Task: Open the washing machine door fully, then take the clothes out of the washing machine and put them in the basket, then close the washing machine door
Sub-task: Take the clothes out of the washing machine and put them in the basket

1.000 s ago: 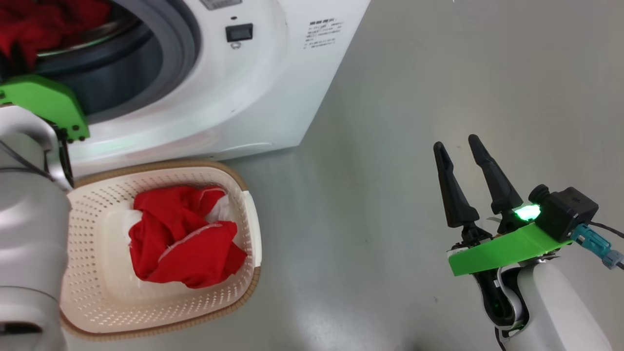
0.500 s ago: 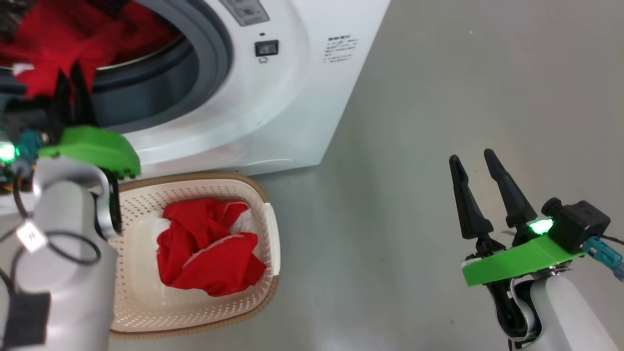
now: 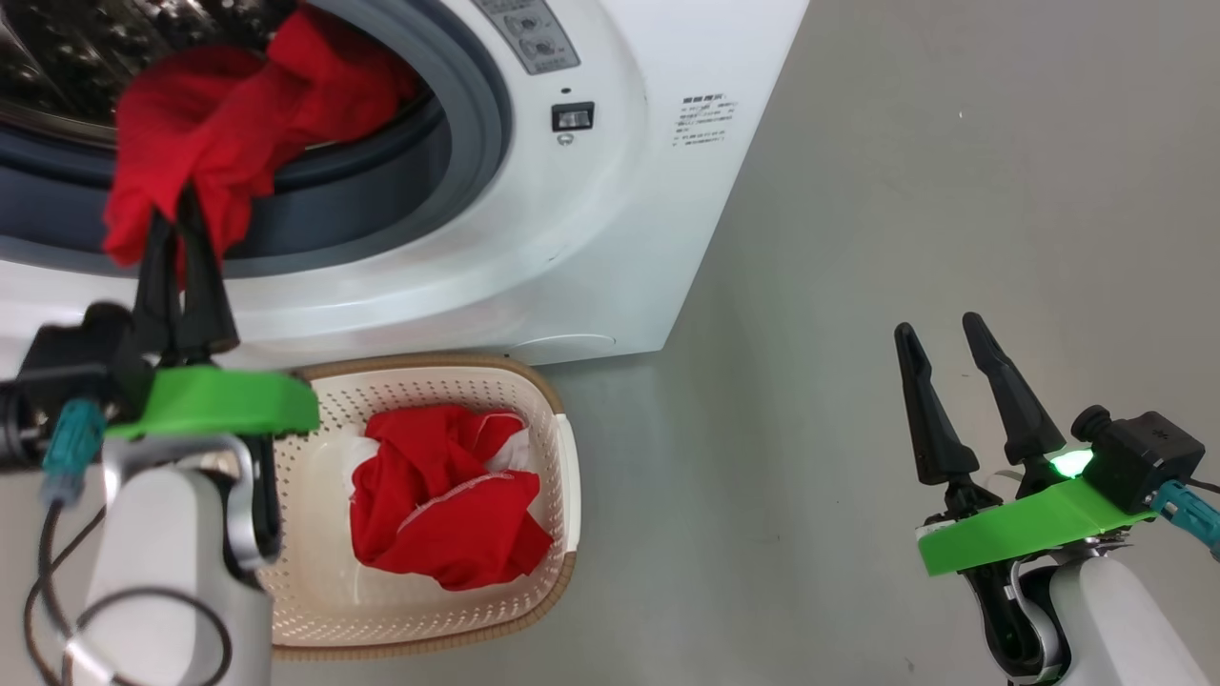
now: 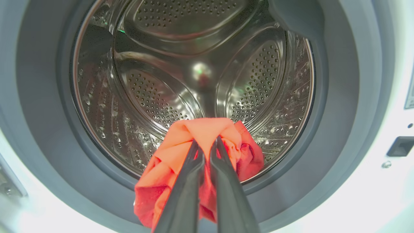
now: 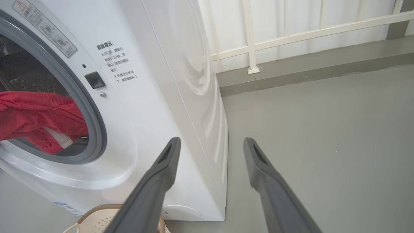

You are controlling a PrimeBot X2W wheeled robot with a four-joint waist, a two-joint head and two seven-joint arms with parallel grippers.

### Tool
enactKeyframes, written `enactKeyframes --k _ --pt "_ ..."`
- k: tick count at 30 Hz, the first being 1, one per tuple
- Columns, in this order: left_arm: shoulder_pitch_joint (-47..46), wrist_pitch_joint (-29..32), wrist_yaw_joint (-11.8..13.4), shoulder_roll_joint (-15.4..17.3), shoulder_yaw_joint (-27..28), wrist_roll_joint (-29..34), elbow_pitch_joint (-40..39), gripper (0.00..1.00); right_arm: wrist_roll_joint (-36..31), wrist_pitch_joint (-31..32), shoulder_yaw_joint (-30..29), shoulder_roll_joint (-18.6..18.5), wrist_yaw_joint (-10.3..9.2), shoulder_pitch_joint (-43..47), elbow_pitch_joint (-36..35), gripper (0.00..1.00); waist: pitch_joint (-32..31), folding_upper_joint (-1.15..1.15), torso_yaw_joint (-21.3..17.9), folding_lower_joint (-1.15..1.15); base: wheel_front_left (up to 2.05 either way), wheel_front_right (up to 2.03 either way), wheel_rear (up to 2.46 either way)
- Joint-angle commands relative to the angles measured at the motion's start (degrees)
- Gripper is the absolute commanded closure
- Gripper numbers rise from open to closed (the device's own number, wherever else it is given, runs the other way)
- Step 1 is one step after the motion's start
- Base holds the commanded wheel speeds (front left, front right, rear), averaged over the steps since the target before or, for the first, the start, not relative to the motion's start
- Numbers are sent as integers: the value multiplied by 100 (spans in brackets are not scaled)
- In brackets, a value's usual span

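While its left gripper [image 3: 177, 211] clamps a red garment [image 3: 229, 105] at the mouth of the washing machine [image 3: 620, 238], the basket [image 3: 564, 448] just below, one garment already inside, sits placed for a short drop; the right gripper [image 3: 938, 324] hangs well aside, fingers apart.

Bright, even light; overexposed glare on washing machine [image 4: 355, 200]

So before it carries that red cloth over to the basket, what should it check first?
1. Grip: left jaws shut on the held garment: ok.
2. The held garment free of the grey door ring: not ok, part drapes across it.
3. Room in the basket beside the garment already inside: ok.
4. Path: right jaws open, off to the side: ok.
5. Rest of the drum empty: cannot tell, cloth hides part.
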Motion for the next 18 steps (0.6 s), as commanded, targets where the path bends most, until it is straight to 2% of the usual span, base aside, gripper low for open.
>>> enactKeyframes --k 1,7,18 --pt "181 -53 -4 112 202 49 -319 100 -68 -37 117 -42 2 102 -139 0 -32 0 23 0 0 0 0" --pt "639 -53 13 69 187 47 -1074 100 -58 -37 112 -32 2 128 -152 0 -40 0 48 0 0 0 0" --pt "1160 -53 315 64 -73 -71 -2528 100 -62 -37 65 -31 2 118 -161 0 -11 0 94 0 0 0 0"
